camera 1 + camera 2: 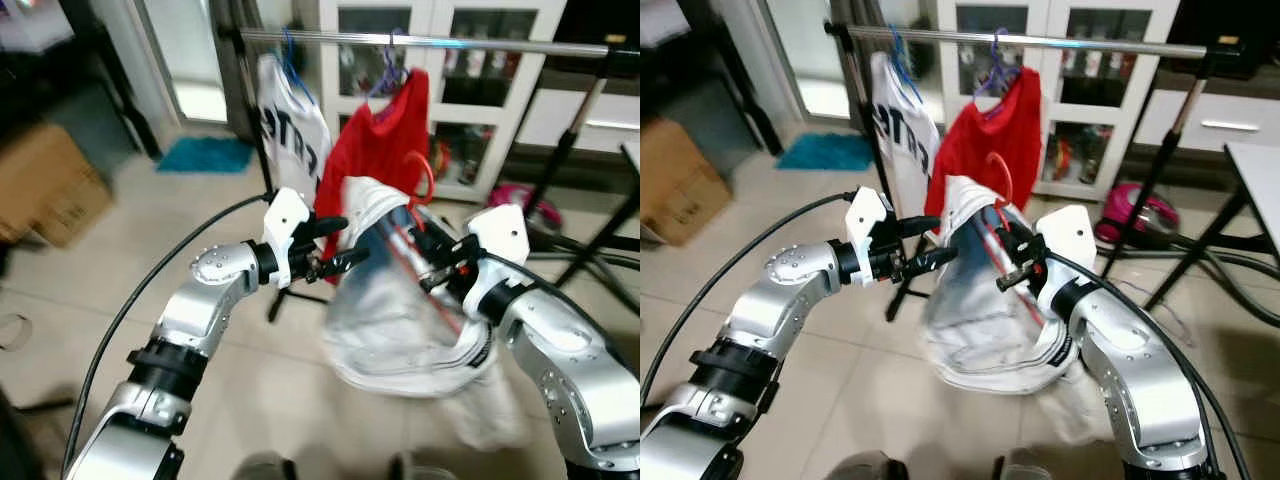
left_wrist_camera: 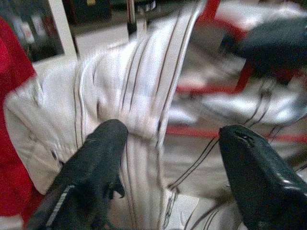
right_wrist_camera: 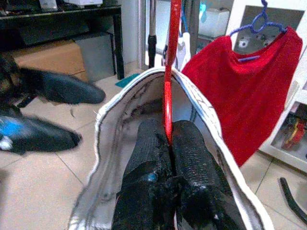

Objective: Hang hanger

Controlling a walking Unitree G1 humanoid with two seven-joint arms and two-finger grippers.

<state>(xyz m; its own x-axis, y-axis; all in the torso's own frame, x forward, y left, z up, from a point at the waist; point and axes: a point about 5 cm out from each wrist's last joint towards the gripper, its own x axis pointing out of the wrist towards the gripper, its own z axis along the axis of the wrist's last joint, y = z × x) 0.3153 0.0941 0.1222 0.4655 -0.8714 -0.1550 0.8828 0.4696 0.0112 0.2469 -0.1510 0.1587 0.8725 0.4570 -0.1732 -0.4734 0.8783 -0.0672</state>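
Note:
A red hanger (image 3: 169,72) carries a white garment with dark stripes (image 1: 390,320), which hangs in front of me below the metal rail (image 1: 430,42). My right gripper (image 3: 170,132) sits inside the garment's collar, shut on the hanger's stem. The hanger's hook (image 1: 428,180) rises above the collar, below the rail and apart from it. My left gripper (image 1: 345,243) is open at the garment's left shoulder, its fingers (image 2: 96,158) on either side of the fabric.
On the rail hang a red shirt (image 1: 375,140) on a purple hanger and a white printed shirt (image 1: 290,125) on a blue one. A white glass-door cabinet (image 1: 440,90) stands behind. A cardboard box (image 1: 40,185) and teal mat (image 1: 205,155) lie left. Rack legs and a pink object (image 1: 525,200) are right.

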